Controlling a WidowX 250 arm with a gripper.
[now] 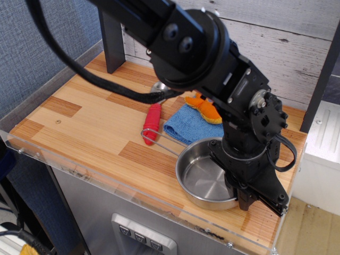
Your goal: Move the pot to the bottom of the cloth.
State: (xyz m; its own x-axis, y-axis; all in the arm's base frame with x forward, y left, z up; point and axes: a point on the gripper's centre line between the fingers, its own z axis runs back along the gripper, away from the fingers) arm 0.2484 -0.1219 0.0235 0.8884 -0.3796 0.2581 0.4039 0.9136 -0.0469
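The claw (245,195) sits at the pan's right rim near the table's front edge; whether it is clamped on the rim cannot be told. The pot (204,175), shallow and shiny, with its thin wire handle reaching left, rests just in front of the blue cloth (188,124). This looks like the placing step; next comes letting go and lifting clear.
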